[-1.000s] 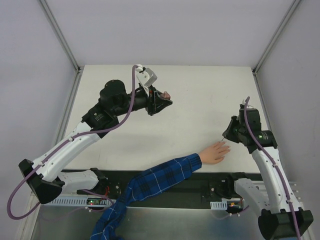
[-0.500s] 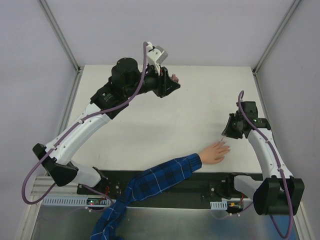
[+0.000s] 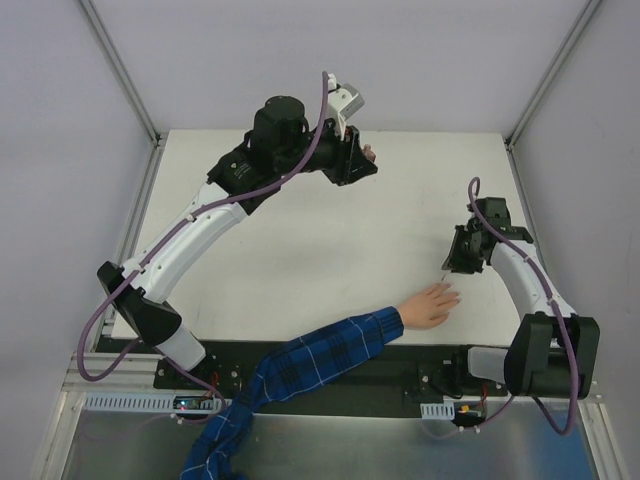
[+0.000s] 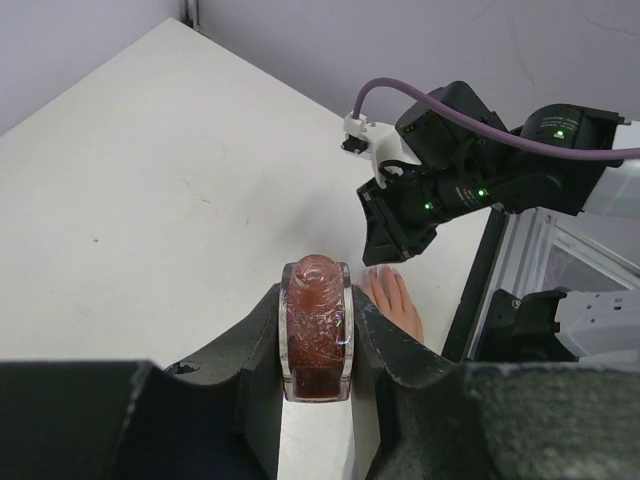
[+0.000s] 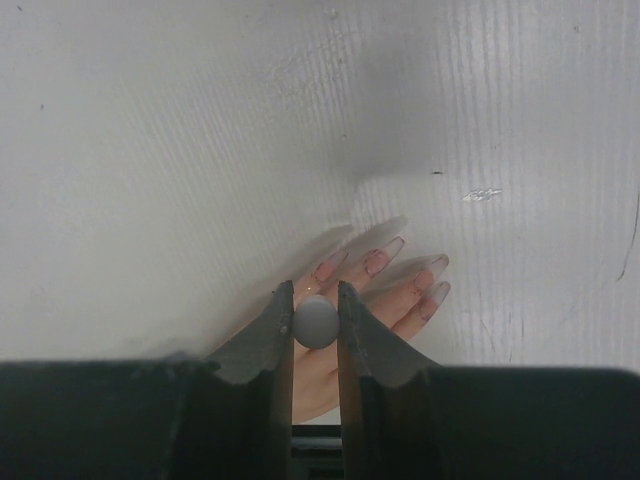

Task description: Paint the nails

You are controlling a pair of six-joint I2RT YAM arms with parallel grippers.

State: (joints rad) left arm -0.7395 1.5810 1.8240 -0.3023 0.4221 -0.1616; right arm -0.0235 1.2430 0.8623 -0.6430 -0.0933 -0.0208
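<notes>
From above: white table (image 3: 300, 260) walled on three sides, slanted metal posts (image 3: 125, 85) at the far corners, a dark rail along the near edge. Left gripper (image 3: 364, 160) up by the far edge, clamped on a small reddish bottle (image 3: 369, 153). Right gripper (image 3: 452, 262) near the right edge, closed on a thin brush (image 3: 444, 273) slanting down toward the hand (image 3: 432, 304). Hand flat on the table close to the near edge, right of centre, fingers toward the right gripper, plaid sleeve (image 3: 320, 355) trailing off over the rail. Broad bare tabletop between the two grippers; little room between right gripper and right wall.

Left wrist view: left gripper (image 4: 317, 310) tight on both sides of the bottle (image 4: 316, 345), neck open at the top, dark red fluid inside. Raised pattern on the glass, not readable. Beyond it the right gripper (image 4: 390, 225) poised just above the hand (image 4: 395, 300), green lights on its housing. Table's right edge just past the hand, metal framing beyond.

Right wrist view: right gripper (image 5: 316, 290) narrow, pinching the brush's grey round end (image 5: 316, 322). Hand (image 5: 350, 330) directly beneath, fingers spread toward upper right. The nails (image 5: 376, 262) pinkish, just beyond the fingertips of the gripper. Bare white table (image 5: 150, 150) all round, a few small scuffs at right.
</notes>
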